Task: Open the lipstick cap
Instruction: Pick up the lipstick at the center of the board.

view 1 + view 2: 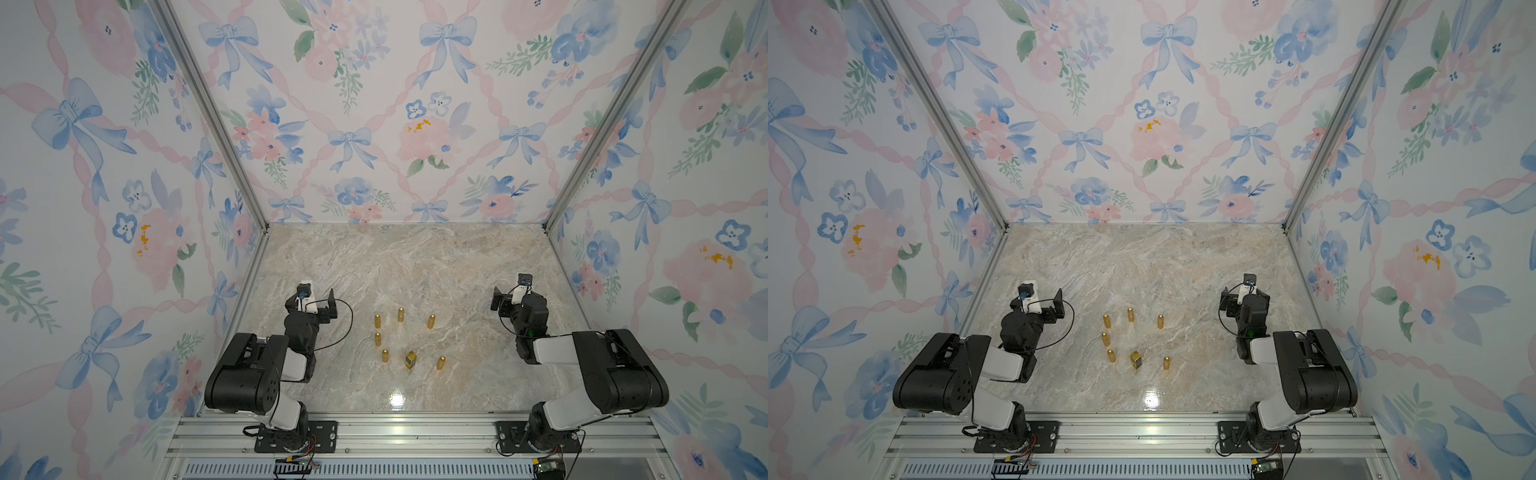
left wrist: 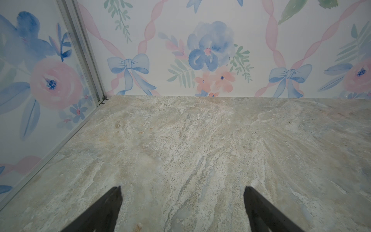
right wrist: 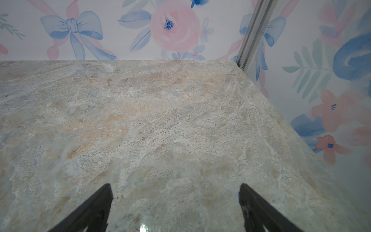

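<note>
Standing with its jaws spread wide and nothing between them, the left tool (image 2: 182,188) hovers over bare marble-patterned worktop (image 2: 200,140), its two dark fingers (image 2: 106,211) framing only stone in the left wrist view. The right tool (image 3: 175,185) is likewise wide apart and empty, its fingers (image 3: 94,209) set over the same surface close to the right-hand wall. In both top views each tool points toward the back wall, the left one near the left edge of the worktop and the right one near the right edge. Both arms are folded back over their bases on the aluminium rail (image 1: 415,432) at the front. Between the two arms, in the near-middle of the worktop and well apart from either tool, stand six gold lipsticks (image 1: 377,338), bullet-shaped and upright. Three form a loose row farther back, two more run in a line down the left side, and one stands at the front right. A squarish gold-and-dark case (image 1: 410,360) sits between the two nearest lipsticks, touching neither. At this range the seam between cap and body cannot be made out. Floral wallpaper (image 1: 374,104) with blue bows and pink ribbons covers the three walls around the worktop.
</note>
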Controlling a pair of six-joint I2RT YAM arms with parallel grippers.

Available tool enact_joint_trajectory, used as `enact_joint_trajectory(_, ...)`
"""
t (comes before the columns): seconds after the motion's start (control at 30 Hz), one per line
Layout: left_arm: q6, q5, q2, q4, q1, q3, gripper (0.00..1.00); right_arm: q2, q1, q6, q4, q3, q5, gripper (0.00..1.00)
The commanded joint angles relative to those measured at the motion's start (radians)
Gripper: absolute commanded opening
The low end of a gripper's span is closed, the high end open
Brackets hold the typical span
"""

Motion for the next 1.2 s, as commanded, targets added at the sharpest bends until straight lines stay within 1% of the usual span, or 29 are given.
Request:
enact_joint_trajectory(0.0,0.017,-0.011,0.014,0.029,-0.002,0.015,0.98,0.016,0.013,-0.011,0.026,0.019,0.019,0.99)
enact_joint_trajectory(0.3,0.017,-0.011,0.011,0.029,-0.002,0.013,0.98,0.016,0.014,-0.011,0.03,0.017,0.021,0.99)
enact_joint_trajectory(0.4,0.015,-0.016,0.005,0.025,-0.002,0.016,0.98,0.016,0.015,-0.005,0.085,-0.008,0.055,0.99)
enact_joint_trajectory(0.53,0.01,-0.024,-0.047,0.018,-0.002,-0.002,0.98,-0.004,0.016,0.003,0.214,-0.085,0.082,0.99)
enact_joint_trajectory(0.6,0.011,-0.03,-0.08,0.012,-0.002,-0.013,0.98,-0.026,0.018,0.004,0.221,-0.1,0.101,0.99)
enact_joint_trajectory(0.67,-0.002,-0.06,-0.109,-0.012,-0.002,-0.013,0.98,-0.068,0.019,0.008,0.18,-0.1,0.117,0.99)
enact_joint_trajectory(0.77,-0.007,-0.073,-0.158,-0.043,-0.001,-0.017,0.98,-0.164,0.022,0.005,0.081,-0.09,0.122,0.99)
enact_joint_trajectory(0.83,-0.005,-0.075,-0.204,-0.071,-0.001,-0.019,0.98,-0.235,0.022,0.013,-0.018,-0.071,0.133,0.99)
enact_joint_trajectory(0.87,-0.01,-0.084,-0.233,-0.097,-0.001,-0.016,0.98,-0.28,0.022,0.029,-0.101,-0.054,0.142,0.99)
enact_joint_trajectory(0.93,-0.03,-0.106,-0.296,-0.117,-0.001,-0.014,0.98,-0.374,0.014,0.116,-0.302,0.001,0.169,0.99)
enact_joint_trajectory(1.0,-0.076,-0.137,-0.36,-0.126,0.0,-0.01,0.98,-0.45,-0.011,0.246,-0.506,0.067,0.168,0.99)
enact_joint_trajectory(1.03,-0.095,-0.141,-0.388,-0.133,0.001,-0.007,0.98,-0.472,-0.024,0.307,-0.576,0.09,0.161,0.99)
enact_joint_trajectory(1.07,-0.116,-0.14,-0.414,-0.142,0.001,-0.003,0.98,-0.49,-0.039,0.358,-0.635,0.109,0.143,0.99)
enact_joint_trajectory(1.17,-0.251,-0.144,-0.48,-0.196,0.005,0.007,0.98,-0.538,-0.111,0.439,-0.831,0.167,0.039,0.99)
